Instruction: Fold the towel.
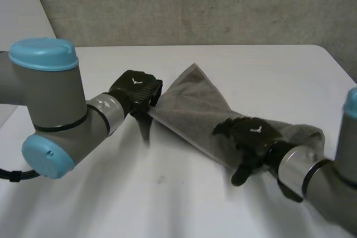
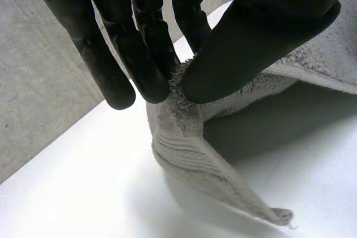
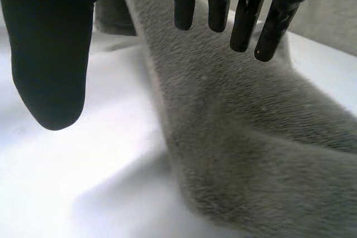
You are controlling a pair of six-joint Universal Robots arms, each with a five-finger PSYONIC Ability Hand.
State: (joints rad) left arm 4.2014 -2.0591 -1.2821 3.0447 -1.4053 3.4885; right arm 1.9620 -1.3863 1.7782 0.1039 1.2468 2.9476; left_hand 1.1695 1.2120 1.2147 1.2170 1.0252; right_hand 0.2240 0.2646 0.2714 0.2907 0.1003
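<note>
Left robot hand point(image 1: 135, 91) pinching grey towel point(image 1: 192, 104) edge between thumb and fingers, holding that edge raised off white bench point(image 1: 167, 193). Right robot hand point(image 1: 252, 136) hanging over towel's other end, fingers straight, thumb apart, gripping nothing; contact unclear. Towel stretching diagonally across bench.

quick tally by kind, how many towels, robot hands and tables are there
towel: 1 (grey)
hands: 2 (black; left hand pinching a towel edge, right hand open on the towel)
table: 1 (white)
total: 4
</note>
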